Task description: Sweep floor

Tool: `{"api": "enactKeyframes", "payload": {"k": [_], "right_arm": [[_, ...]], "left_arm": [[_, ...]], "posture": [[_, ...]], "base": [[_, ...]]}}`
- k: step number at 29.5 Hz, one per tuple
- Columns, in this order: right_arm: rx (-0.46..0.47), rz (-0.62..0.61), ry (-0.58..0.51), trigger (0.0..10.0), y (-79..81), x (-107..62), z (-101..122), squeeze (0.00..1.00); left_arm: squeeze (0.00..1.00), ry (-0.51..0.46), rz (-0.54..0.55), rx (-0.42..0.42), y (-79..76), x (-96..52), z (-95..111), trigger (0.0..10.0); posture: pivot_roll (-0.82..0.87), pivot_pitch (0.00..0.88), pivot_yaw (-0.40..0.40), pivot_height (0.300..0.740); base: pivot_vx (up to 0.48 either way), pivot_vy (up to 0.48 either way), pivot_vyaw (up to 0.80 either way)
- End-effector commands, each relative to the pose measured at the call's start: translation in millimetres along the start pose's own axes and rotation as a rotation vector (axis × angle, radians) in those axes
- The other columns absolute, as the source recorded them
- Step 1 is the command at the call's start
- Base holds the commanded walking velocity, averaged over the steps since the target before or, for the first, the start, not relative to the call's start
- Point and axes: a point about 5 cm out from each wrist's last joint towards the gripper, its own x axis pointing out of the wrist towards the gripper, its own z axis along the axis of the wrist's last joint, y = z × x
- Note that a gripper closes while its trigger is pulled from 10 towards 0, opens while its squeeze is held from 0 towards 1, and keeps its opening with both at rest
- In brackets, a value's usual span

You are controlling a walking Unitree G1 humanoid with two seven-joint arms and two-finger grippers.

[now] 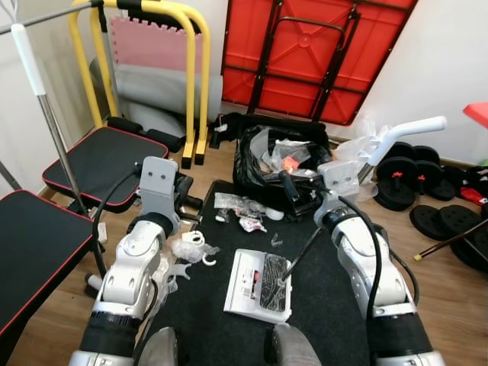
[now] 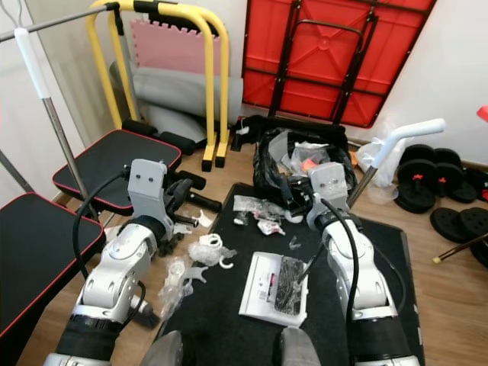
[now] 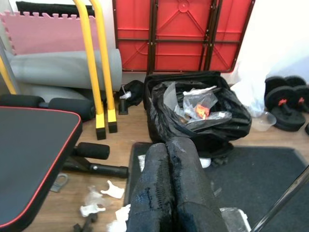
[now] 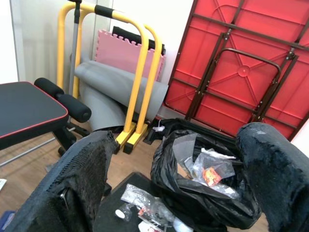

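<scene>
Some waste is already gathered in the black rubbish bag (image 1: pixel 284 164). Wrappers (image 1: pixel 238 212) remain scattered on the black mat (image 1: pixel 335 305). The left gripper (image 3: pixel 169 186) is closed empty; the right gripper (image 4: pixel 178 193) is spread wide.

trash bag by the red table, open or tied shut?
Open. The black trash bag has its mouth spread wide, with clear plastic wrappers and an orange scrap showing inside. It stands before the folded red table.
</scene>
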Motion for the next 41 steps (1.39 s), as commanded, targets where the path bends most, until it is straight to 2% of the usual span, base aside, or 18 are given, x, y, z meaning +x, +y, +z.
{"api": "enactKeyframes", "payload": {"k": [1, 7, 18, 31, 41], "right_arm": [[0.0, -0.017, 0.008, 10.0, -5.8, -0.6, -1.4, 0.0], [-0.001, -0.016, 0.007, 10.0, -5.8, -0.4, -1.3, 0.0], [-0.002, -0.011, 0.006, 10.0, -5.0, -0.4, -1.3, 0.0], [0.007, -0.014, 0.027, 10.0, -5.4, 0.3, -3.1, 0.0], [0.018, -0.048, 0.033, 10.0, -10.7, 1.7, -3.2, 0.0]], "left_arm": [[0.0, 0.017, -0.039, 0.019, -6.2, 1.3, -1.5, 10.0], [0.0, -0.013, -0.036, -0.016, -6.3, 1.6, 1.6, 10.0], [0.0, -0.022, -0.05, 0.008, -7.7, 0.9, 2.9, 10.0], [0.0, -0.027, -0.038, -0.01, -6.7, 1.7, 3.5, 10.0], [0.0, -0.025, -0.035, -0.007, -5.3, 1.5, 3.0, 10.0]], "posture": [[-0.15, 0.039, -0.138, 0.645], [-0.14, 0.039, -0.139, 0.645], [-0.15, 0.038, -0.136, 0.645], [-0.15, 0.038, -0.136, 0.645], [-0.14, 0.042, -0.134, 0.61]], "base": [[0.0, -0.394, 0.0], [0.0, -0.087, 0.0], [0.0, 0.0, 0.0], [0.0, 0.0, 0.0], [0.0, 0.0, 0.0]]}}
